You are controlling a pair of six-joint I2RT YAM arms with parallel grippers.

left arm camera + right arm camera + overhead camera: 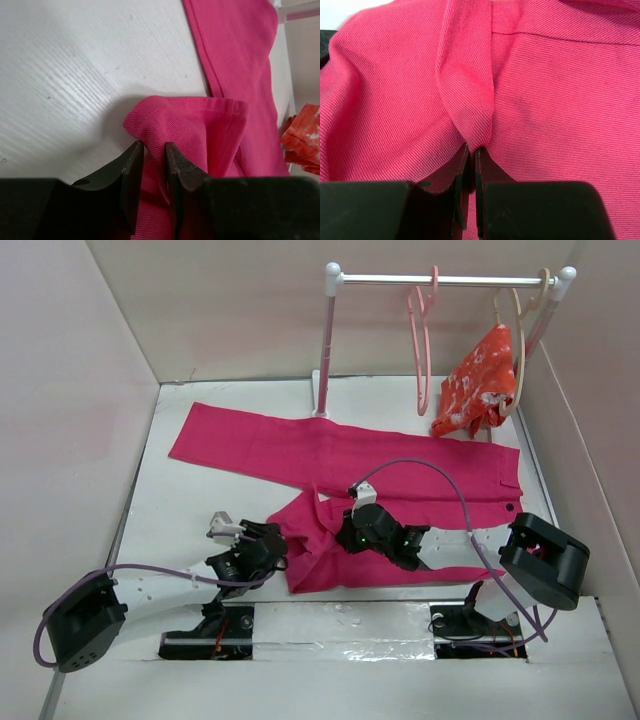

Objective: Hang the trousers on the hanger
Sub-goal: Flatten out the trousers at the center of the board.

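The magenta-pink trousers (300, 445) lie on the white table, one leg stretched to the far left, the other folded back toward the near edge. My left gripper (275, 540) is closing on the hem end of the folded leg, seen in the left wrist view (190, 125) bunched between the jaws. My right gripper (352, 525) is shut on a pinched ridge of the trousers (470, 100) near the middle. The salmon-pink hanger (422, 340) hangs empty on the rail at the back.
A white rail stand (328, 340) stands at the back. A cream hanger (520, 340) on it carries an orange-red flowered garment (475, 385), also in the left wrist view (302, 135). Walls enclose the table on the left, right and back.
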